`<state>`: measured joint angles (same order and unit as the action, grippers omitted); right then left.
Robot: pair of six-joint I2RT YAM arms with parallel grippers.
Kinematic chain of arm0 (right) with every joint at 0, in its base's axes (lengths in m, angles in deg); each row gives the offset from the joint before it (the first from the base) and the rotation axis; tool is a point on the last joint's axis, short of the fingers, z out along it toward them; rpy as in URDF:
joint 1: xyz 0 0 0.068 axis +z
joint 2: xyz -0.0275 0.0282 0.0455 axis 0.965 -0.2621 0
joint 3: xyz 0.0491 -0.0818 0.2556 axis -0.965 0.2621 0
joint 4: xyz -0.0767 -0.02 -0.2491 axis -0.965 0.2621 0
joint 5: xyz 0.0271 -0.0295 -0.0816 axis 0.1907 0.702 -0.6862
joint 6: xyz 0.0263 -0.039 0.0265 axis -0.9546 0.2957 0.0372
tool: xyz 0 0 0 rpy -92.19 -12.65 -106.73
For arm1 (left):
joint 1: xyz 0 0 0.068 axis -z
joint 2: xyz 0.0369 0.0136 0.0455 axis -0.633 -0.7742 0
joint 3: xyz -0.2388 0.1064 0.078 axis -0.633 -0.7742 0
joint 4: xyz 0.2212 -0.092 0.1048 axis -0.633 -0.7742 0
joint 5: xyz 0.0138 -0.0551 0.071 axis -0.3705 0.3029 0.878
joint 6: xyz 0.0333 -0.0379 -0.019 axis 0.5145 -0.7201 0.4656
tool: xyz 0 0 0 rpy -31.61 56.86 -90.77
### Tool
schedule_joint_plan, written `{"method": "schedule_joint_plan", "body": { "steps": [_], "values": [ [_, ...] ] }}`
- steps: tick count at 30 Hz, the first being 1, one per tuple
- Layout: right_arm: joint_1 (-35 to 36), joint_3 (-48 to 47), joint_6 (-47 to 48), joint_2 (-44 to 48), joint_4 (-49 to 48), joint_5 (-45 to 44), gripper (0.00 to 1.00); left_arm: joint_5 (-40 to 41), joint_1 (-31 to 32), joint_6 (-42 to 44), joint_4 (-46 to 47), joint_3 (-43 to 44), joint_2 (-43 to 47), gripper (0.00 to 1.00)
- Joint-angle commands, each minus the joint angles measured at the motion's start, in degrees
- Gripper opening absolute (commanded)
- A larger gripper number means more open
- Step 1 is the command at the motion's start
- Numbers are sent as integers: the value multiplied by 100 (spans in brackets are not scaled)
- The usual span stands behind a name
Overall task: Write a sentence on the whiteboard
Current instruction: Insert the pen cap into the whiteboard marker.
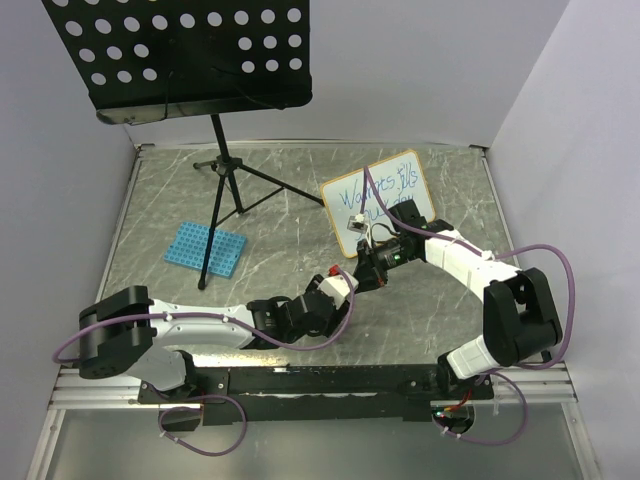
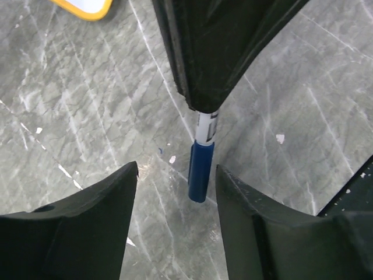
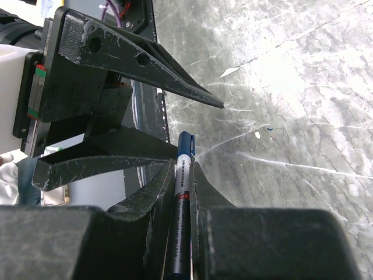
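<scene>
The whiteboard stands at the back right of the table, with the sentence on it in blue handwriting; its orange corner shows in the left wrist view. In front of the board, my right gripper is shut on a blue-capped marker. The marker's cap sticks out between the fingers of my left gripper. That gripper is open, with a gap on each side of the cap. Its black fingers reach in from the left in the right wrist view.
A black perforated music stand on a tripod occupies the back left. A blue perforated rack lies by the tripod's foot. Grey walls close the table on three sides.
</scene>
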<state>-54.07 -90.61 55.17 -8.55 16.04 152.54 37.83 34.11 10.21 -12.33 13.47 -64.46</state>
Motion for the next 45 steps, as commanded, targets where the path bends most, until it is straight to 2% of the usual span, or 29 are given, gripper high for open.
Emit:
{"method": "schedule_joint_plan", "body": {
  "steps": [1, 5, 9, 11, 12, 14, 22, 30, 36, 45],
  "values": [
    [-43, -148, 14, -94, -76, 159, 0, 247, 53, -108, -3, 214, -35, 58],
    [-34, -157, 5, -103, -67, 168, 0, 107, 53, -108, 41, 214, -35, 46],
    [-34, -157, -4, -120, -67, 185, 0, -34, 53, -91, 76, 214, -44, 23],
    [-43, -157, -12, -129, -67, 203, 0, -104, 44, -82, 120, 223, -36, 17],
    [-43, -157, -12, -138, -67, 211, 0, -105, 53, -73, 138, 223, -36, 9],
    [-52, -148, -39, -138, -94, 238, 0, -79, 44, -56, 217, 214, 8, 1],
    [-34, -139, -126, -287, -94, 396, 0, -34, -70, 251, 770, 293, 158, 1],
    [-25, -113, -206, -410, -146, 501, 0, -543, -474, 357, 1341, 355, 254, 1],
    [10, -113, -258, -445, -182, 519, 0, -947, -571, 323, 1526, 390, 246, 1],
    [19, -104, -302, -525, -208, 607, 0, -1133, -659, 243, 1895, 372, 228, 1]
  ]
}}
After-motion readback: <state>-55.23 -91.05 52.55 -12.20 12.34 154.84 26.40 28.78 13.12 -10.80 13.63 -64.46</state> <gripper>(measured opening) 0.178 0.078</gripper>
